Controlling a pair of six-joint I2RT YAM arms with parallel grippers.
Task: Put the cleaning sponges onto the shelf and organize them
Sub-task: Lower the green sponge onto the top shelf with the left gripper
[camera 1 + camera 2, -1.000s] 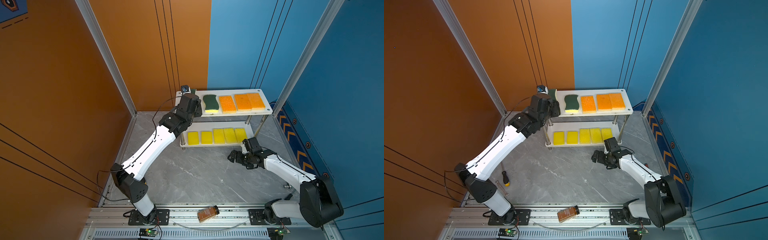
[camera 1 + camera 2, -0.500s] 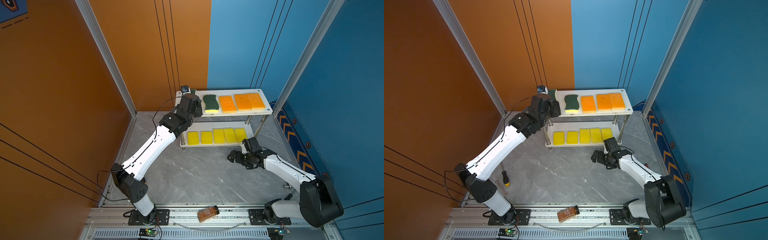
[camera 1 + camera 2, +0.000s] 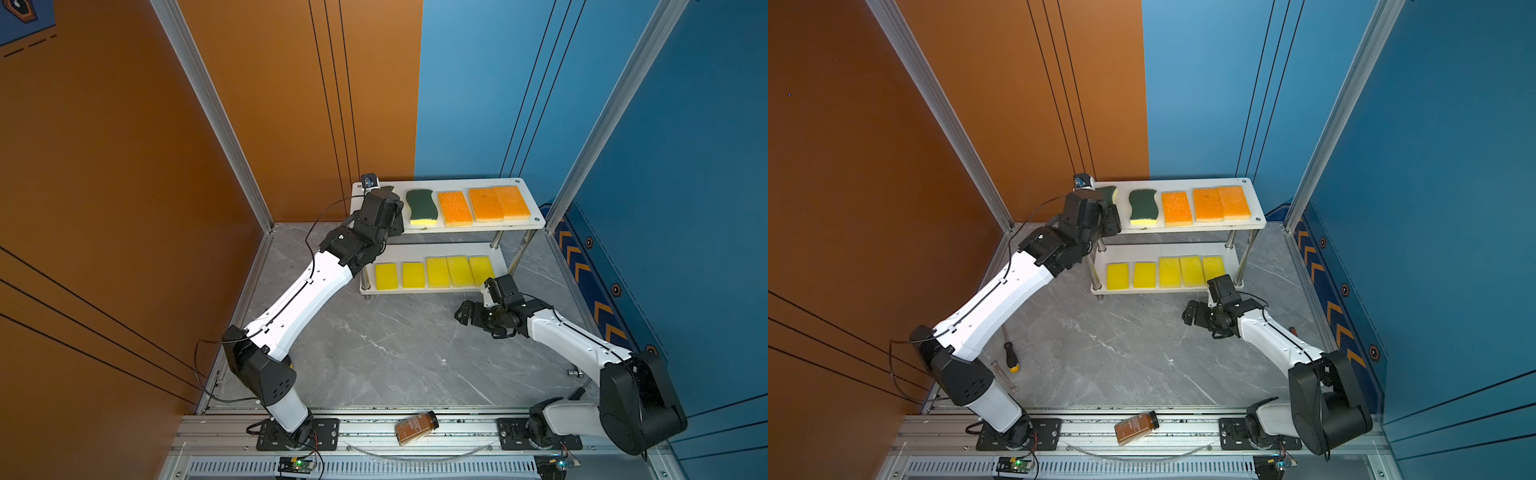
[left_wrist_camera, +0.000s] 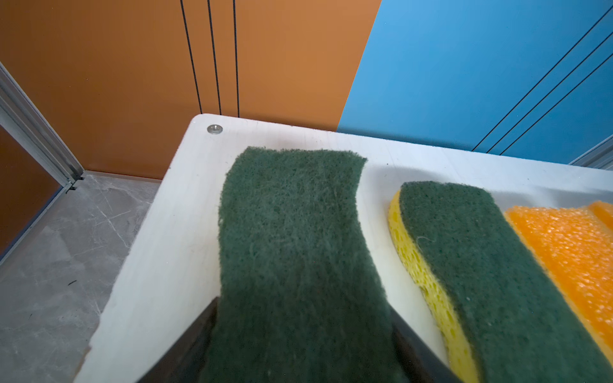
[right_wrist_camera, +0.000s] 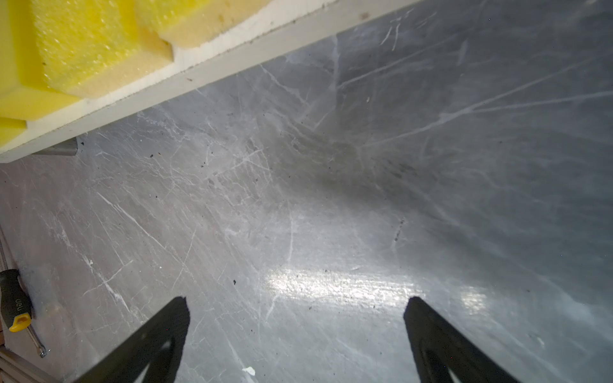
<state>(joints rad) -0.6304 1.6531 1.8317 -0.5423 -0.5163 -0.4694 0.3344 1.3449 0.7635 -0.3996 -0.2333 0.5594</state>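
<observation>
The shelf (image 3: 536, 221) stands against the back wall. On its top board lie a wavy green-topped sponge (image 3: 422, 206) and three orange sponges (image 3: 484, 203). Several yellow sponges (image 3: 438, 272) line the lower board. My left gripper (image 4: 303, 305) is at the top board's left end, its fingers pressed against both sides of a second green-topped sponge (image 4: 292, 215) that rests flat on the board. In a top view that sponge (image 3: 1109, 194) peeks out beyond the gripper (image 3: 1111, 216). My right gripper (image 5: 295, 305) stands open and empty, low over the floor before the shelf (image 3: 463, 313).
A brown bottle (image 3: 416, 428) lies on the front rail. A screwdriver (image 3: 1010, 357) lies on the floor near the left arm's base and shows in the right wrist view (image 5: 15, 305). Orange and blue walls close in the back and sides.
</observation>
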